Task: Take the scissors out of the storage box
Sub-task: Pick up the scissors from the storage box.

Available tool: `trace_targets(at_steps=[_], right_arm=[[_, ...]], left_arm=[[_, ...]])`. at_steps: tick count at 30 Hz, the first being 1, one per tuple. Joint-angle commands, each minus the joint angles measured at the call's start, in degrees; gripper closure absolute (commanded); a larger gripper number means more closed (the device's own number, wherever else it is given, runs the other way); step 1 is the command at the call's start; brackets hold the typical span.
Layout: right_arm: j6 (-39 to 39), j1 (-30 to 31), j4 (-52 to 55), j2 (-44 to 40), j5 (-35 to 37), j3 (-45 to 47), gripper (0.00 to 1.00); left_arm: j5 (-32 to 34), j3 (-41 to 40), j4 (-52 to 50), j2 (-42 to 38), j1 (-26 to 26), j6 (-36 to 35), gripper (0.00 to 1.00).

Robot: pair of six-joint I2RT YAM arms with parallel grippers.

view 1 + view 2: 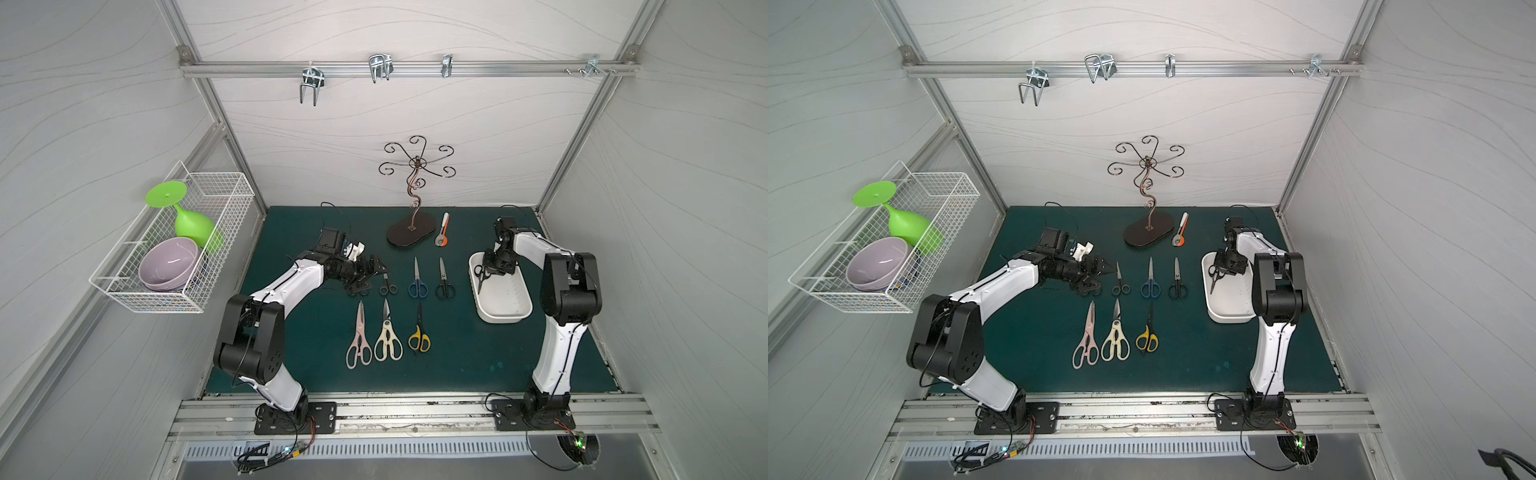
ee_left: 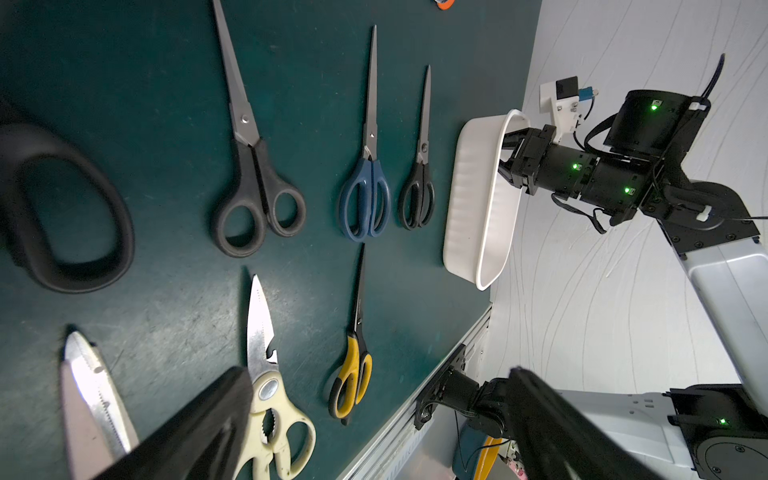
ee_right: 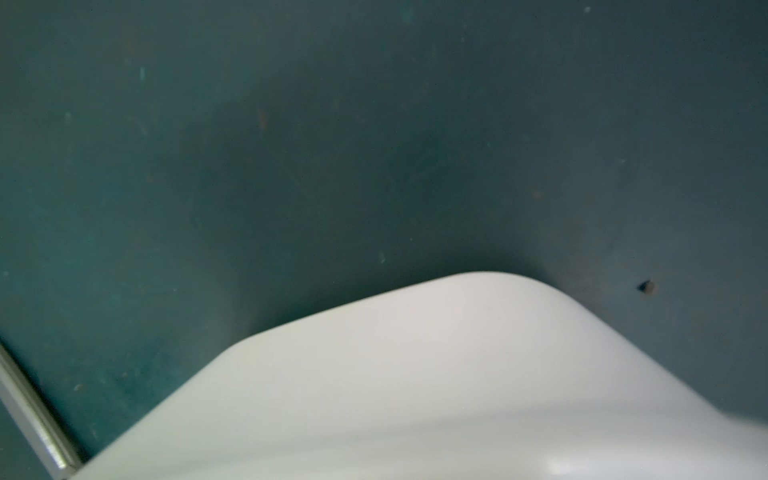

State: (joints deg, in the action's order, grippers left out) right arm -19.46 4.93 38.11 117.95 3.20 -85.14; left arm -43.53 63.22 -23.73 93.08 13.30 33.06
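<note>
White wavy-lined panels in an aluminium frame are enclosing a dark green tabletop (image 1: 478,365), matt and scuffed. In both top views most of the scissors are already lying out on it in two rows. Pink shears (image 1: 358,336), cream shears (image 1: 388,332) and a yellow-and-black pair (image 1: 419,334) are lying nearer the arm bases. Behind them a small black-handled pair (image 1: 388,284), a blue pair (image 1: 417,280) and another black pair (image 1: 444,282) are lining up.

The storage box (image 1: 505,318), a shallow glossy white tray with rounded corners, is sitting toward the right and holding only one last black pair (image 1: 479,279) at its far end. The right hand (image 1: 490,270) is reaching down at that pair's handles, though I cannot tell whether its fingers are gripping them. The job is looking nearly done, with this single pair left to lift out. The left hand (image 1: 368,277) is hovering wide open and empty at the back row's left end.

Through the left wrist camera, steel blades are glinting, toothed on the shears, above moulded plastic loops. A thick black loop (image 2: 62,208), blurring close to the lens, is probably a seventh pair's handle. The box's ribbed outer wall is hiding the right hand's fingers.

Through the right wrist camera, only a smooth, blurred white curve of the box is showing against the green surface, with no fingers or scissors appearing.
</note>
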Motion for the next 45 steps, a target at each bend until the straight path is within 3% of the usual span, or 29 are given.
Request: trace_targets(at_steps=[1, 6, 17, 23, 32, 39, 42, 45], right_arm=[[0.1, -0.8, 0.2, 1.7, -1.9, 0.8, 0.84], [0.5, -1.2, -0.5, 1.4, -2.1, 2.2, 0.93], [1.8, -1.2, 3.7, -5.0, 1.7, 2.9, 0.95], [3.3, -1.2, 6.2, -9.3, 4.1, 3.1, 0.97], [4.3, -1.2, 9.5, -13.5, 8.1, 1.6, 1.00], [4.0, -0.3, 13.8, -19.3, 3.5, -2.2, 1.00], [3.8, 2.7, 15.0, -21.6, 1.3, -2.9, 1.00], [2.1, 7.0, 16.1, -23.5, 1.2, -2.9, 1.00]], left_arm=[[-0.1, 2.5, -0.3, -0.1, 0.2, -1.3, 0.00], [0.2, 2.4, -0.4, -0.5, 0.2, -1.4, 0.01], [-1.1, 3.7, 1.4, 1.7, 0.2, -0.3, 0.00], [-3.6, 8.9, 1.1, 5.6, 1.2, -0.8, 0.09], [-5.1, 13.5, 1.4, 9.6, 8.0, -1.9, 0.19], [-8.5, 11.5, 17.5, 11.7, 13.8, 3.6, 0.26], [-11.1, 12.0, 23.6, 13.9, 15.4, 6.6, 0.34], [-12.0, 12.3, 29.2, 15.0, 16.8, 9.4, 0.49]])
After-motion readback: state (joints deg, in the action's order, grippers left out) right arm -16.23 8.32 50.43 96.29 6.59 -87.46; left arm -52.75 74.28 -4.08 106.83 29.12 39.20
